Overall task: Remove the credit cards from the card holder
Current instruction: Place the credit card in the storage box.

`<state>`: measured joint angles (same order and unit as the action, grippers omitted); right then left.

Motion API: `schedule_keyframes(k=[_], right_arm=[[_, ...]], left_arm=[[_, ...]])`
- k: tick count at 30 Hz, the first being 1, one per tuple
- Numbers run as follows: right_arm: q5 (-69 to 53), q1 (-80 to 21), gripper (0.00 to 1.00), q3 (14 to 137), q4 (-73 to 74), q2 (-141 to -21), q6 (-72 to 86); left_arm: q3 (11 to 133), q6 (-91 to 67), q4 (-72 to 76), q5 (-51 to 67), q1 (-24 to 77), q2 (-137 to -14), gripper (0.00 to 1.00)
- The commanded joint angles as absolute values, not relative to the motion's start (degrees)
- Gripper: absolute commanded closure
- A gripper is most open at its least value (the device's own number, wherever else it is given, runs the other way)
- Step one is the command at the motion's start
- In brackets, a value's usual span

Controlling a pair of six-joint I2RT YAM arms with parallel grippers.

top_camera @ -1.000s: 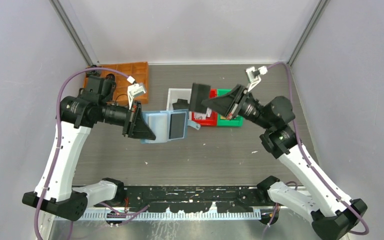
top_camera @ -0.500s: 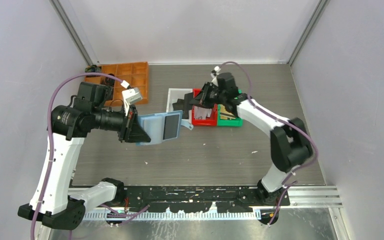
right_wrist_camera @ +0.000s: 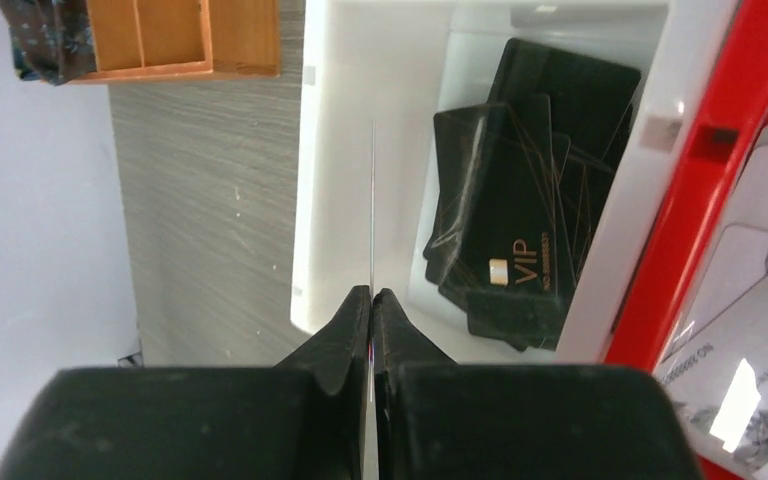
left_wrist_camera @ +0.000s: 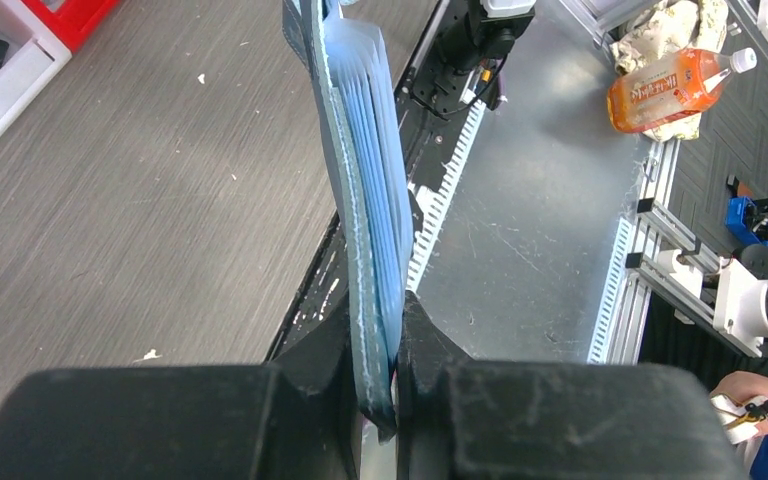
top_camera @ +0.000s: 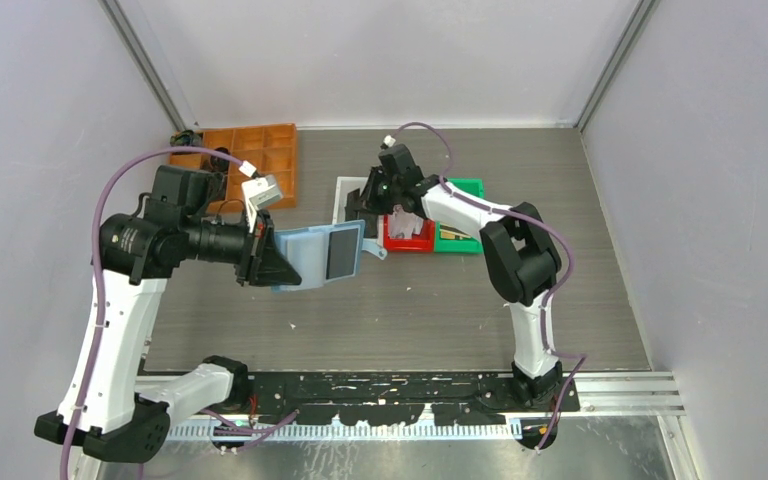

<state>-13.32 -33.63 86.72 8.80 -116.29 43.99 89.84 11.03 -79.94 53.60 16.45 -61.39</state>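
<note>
Since a second ago, my right arm has swung from the right side of the table across to the far centre, and my left arm has drawn back a little to the left with the card holder (top_camera: 320, 255).

The left gripper (left_wrist_camera: 380, 320) is clamped on one edge of the card holder, which hangs open in the air above the middle of the table, touching nothing else. A dark rectangle shows on its inner face. I judge it to be a card left in a pocket.

The right gripper (right_wrist_camera: 371, 300) is pinched tight on one credit card (right_wrist_camera: 372, 200). Its wrist camera sees the card edge-on, as a thin line. The card hangs over the white bin (right_wrist_camera: 360, 60), near the bin's left wall. Black cards (right_wrist_camera: 520, 220) lie piled in that bin. Pale cards (right_wrist_camera: 750, 300) lie in the red bin (right_wrist_camera: 680, 170) just to the right, and a green bin (top_camera: 460, 188) stands beyond that.

Risks, as I judge them:
- The card is standing on edge close to the wall, so once let go it could tip over the rim onto the table.
- It could also catch on the black pile and lean there.
- The holder is held by one edge only, so a quick move could make it sag or slip, or shake a card out.
</note>
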Motion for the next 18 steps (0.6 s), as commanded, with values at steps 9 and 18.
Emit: schedule_keyframes(k=[9,18], right_arm=[[-5.6,-34.1,0.89,95.34,14.71,-119.01,36.57],[-6.14,-34.23,0.68,93.12,13.95,-110.92,35.19]], left_arm=[[89.56,9.86,-76.36,57.7,16.61,-58.97,1.0],[90.45,8.93,-75.72,58.29,16.61,-59.06,1.0]])
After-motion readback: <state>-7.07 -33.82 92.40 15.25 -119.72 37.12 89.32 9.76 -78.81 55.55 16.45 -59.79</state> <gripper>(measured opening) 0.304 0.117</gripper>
